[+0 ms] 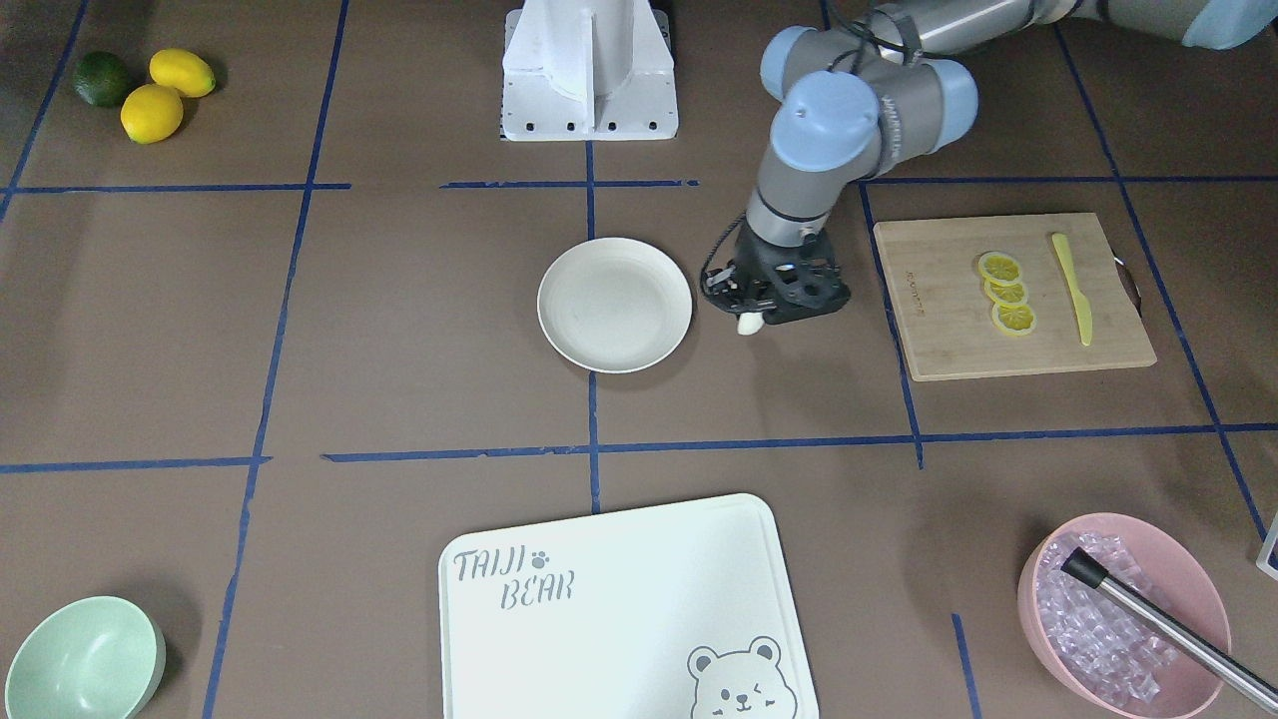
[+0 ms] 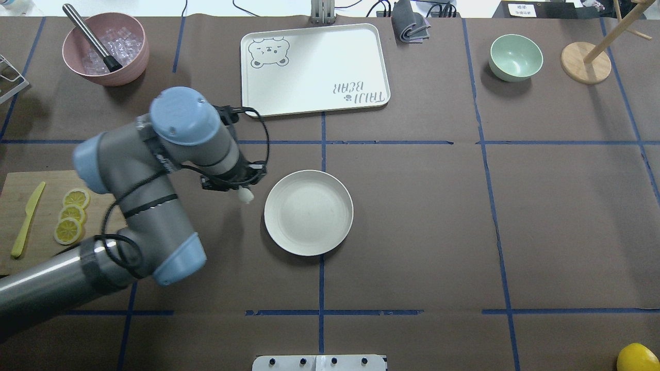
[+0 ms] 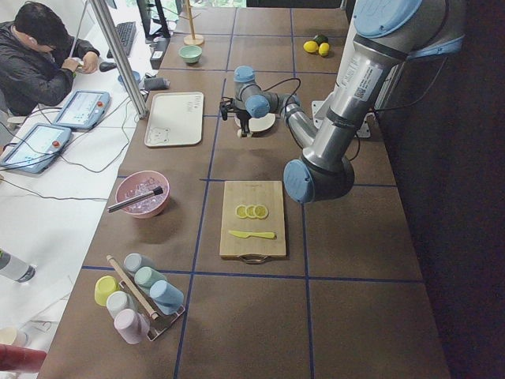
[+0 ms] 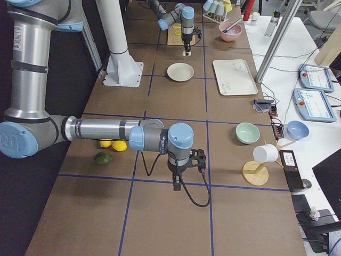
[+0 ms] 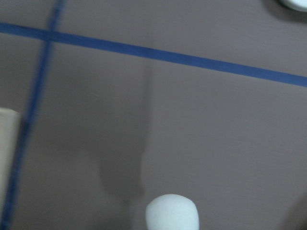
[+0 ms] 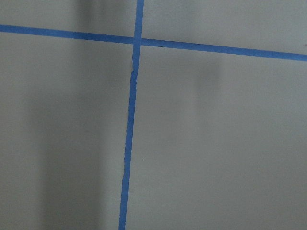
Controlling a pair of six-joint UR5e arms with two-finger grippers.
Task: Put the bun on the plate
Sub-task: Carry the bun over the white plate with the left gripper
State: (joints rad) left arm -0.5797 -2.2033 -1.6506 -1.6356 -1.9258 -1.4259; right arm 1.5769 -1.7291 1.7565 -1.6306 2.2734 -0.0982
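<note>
The bun (image 2: 246, 196) is a small white lump hanging from the tip of my left gripper (image 2: 241, 189), which is shut on it just above the table. In the front view the bun (image 1: 748, 324) pokes out below the black left gripper (image 1: 756, 312). The left wrist view shows the bun (image 5: 171, 212) at the bottom edge, with its shadow on the brown table. The round cream plate (image 2: 308, 212) lies a short way to the bun's right, apart from it, with nothing on it. My right gripper (image 4: 176, 184) shows only in the right side view, so I cannot tell its state.
A wooden cutting board (image 1: 1008, 296) carries lemon slices (image 1: 1004, 293) and a yellow knife (image 1: 1073, 288). A white bear tray (image 2: 314, 69), a pink bowl of ice (image 2: 105, 49), a mint-green bowl (image 2: 515, 57) and whole citrus fruit (image 1: 150, 88) sit around the edges.
</note>
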